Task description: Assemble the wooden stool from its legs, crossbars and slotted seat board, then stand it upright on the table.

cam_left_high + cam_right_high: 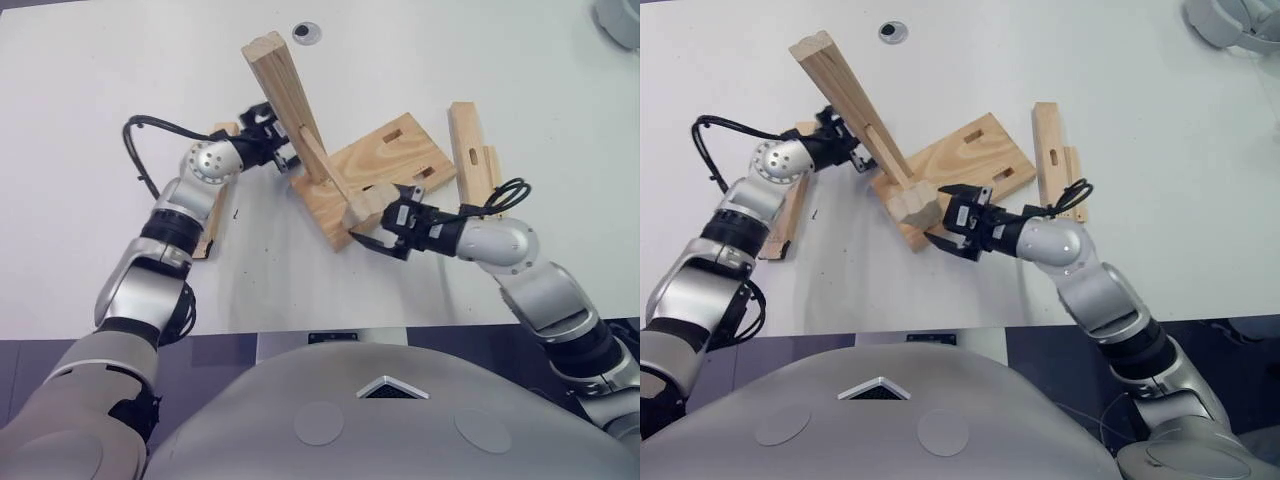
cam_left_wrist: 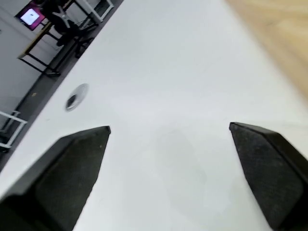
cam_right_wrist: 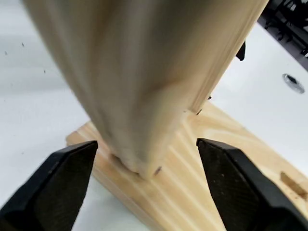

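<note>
The slotted seat board (image 1: 395,160) lies flat on the white table. A leg frame stands tilted on its near-left corner: a tall leg (image 1: 283,85), a crossbar (image 1: 320,165) and a shorter-looking front leg (image 1: 366,205). My left gripper (image 1: 285,158) is open just left of the tall leg's base; between its fingers (image 2: 72,168) I see bare table. My right gripper (image 1: 376,220) is open around the front leg (image 3: 144,72), its fingers (image 3: 240,187) apart from the wood on both sides, over the board (image 3: 192,187).
A loose leg and a crossbar lie flat to the right of the board. Another wooden piece (image 1: 214,190) lies under my left forearm. A round grommet (image 1: 307,33) sits at the back, a grey object (image 1: 620,20) at the far right corner.
</note>
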Tool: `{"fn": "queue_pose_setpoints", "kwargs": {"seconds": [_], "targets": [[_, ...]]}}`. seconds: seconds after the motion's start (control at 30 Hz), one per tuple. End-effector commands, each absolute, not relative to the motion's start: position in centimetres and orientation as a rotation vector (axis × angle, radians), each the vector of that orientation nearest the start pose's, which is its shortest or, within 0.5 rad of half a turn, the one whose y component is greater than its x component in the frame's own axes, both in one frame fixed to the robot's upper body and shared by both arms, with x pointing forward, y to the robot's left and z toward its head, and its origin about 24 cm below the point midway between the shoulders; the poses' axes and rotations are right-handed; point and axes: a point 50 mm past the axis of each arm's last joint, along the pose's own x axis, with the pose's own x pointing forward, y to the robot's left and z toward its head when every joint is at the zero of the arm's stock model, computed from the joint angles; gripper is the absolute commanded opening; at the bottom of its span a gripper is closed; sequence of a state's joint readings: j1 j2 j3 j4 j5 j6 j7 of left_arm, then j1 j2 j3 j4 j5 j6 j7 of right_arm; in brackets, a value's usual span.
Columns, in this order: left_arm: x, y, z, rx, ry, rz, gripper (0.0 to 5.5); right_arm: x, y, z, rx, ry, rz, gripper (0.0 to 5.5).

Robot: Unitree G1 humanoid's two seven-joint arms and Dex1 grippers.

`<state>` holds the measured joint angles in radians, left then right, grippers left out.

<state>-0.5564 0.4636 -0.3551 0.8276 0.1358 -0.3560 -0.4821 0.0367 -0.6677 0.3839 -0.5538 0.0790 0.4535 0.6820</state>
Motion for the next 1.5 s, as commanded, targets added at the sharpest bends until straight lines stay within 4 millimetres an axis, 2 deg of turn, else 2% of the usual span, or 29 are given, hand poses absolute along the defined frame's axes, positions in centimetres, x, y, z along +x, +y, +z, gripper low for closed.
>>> {"fn": "queue_pose_setpoints", "kwargs": {"seconds": [0.03, 0.1, 0.17, 0.2, 0.27, 0.33, 0.4, 0.5, 0.57, 0.7, 0.77, 0.87, 0.97, 1.07, 1.17, 1.23, 1.33, 1.4, 1.43, 1.5], "targets": [[33.7, 23.0, 7.7, 0.759, -0.010, -0.513, 4.57, 20.4, -18.1, 8.8, -0.622, 0.315, 0.938, 3.84], [31.3, 23.4, 8.1, 0.718, -0.025, -0.552, 4.57, 21.0, -20.5, 9.6, -0.673, 0.307, 0.868, 3.84], [27.7, 22.1, 7.5, 0.663, 0.036, -0.679, 4.57, 23.0, -22.2, 9.6, -0.789, 0.299, 0.760, 3.84], [25.8, 21.3, 7.1, 0.674, 0.087, -0.761, 4.57, 24.4, -22.7, 9.4, -0.843, 0.290, 0.714, 3.84], [23.3, 20.4, 6.4, 0.735, 0.205, -0.895, 4.57, 26.6, -23.1, 8.8, -0.897, 0.280, 0.658, 3.84], [22.5, 20.0, 6.2, 0.780, 0.288, -0.941, 4.57, 28.3, -23.6, 8.1, -0.959, 0.294, 0.624, 3.84], [22.2, 18.7, 6.1, 0.782, 0.312, -0.962, 4.57, 29.9, -24.3, 7.3, -0.996, 0.317, 0.591, 3.84], [21.9, 16.9, 5.7, 0.765, 0.333, -0.999, 4.57, 30.7, -23.8, 5.6, -0.988, 0.363, 0.681, 3.84], [22.0, 15.9, 5.0, 0.771, 0.351, -1.015, 4.57, 30.4, -22.8, 4.7, -0.968, 0.364, 0.795, 3.84], [22.5, 15.6, 4.2, 0.814, 0.375, -0.991, 4.57, 30.6, -22.3, 5.6, -0.963, 0.288, 0.874, 3.84], [23.0, 15.8, 3.9, 0.816, 0.379, -0.969, 4.57, 30.1, -22.5, 5.8, -1.006, 0.295, 0.940, 3.84], [25.0, 16.2, 3.8, 0.829, 0.352, -0.905, 4.57, 28.4, -22.6, 6.6, -0.992, 0.299, 1.046, 3.84], [29.0, 15.8, 4.1, 0.757, 0.265, -0.807, 4.57, 26.3, -21.2, 7.7, -0.885, 0.250, 1.126, 3.84], [31.6, 14.7, 3.9, 0.688, 0.217, -0.774, 4.57, 25.3, -18.9, 8.1, -0.818, 0.205, 1.174, 3.84], [32.9, 12.6, 3.6, 0.595, 0.173, -0.825, 4.57, 24.0, -17.3, 8.1, -0.786, 0.187, 1.207, 3.84], [34.2, 14.2, 3.6, 0.606, 0.177, -0.760, 4.57, 23.2, -17.8, 8.7, -0.764, 0.199, 1.185, 3.84], [35.5, 20.0, 5.1, 0.657, 0.175, -0.562, 4.57, 23.0, -20.1, 10.6, -0.753, 0.212, 1.095, 3.84], [35.3, 23.4, 6.7, 0.665, 0.137, -0.478, 4.57, 23.5, -21.3, 11.8, -0.725, 0.194, 1.033, 3.84], [35.0, 24.3, 7.3, 0.659, 0.106, -0.477, 4.57, 23.9, -21.6, 12.1, -0.710, 0.181, 1.007, 3.84], [33.9, 24.4, 7.7, 0.657, 0.051, -0.539, 4.57, 24.4, -21.8, 11.6, -0.722, 0.191, 0.977, 3.84]]}}
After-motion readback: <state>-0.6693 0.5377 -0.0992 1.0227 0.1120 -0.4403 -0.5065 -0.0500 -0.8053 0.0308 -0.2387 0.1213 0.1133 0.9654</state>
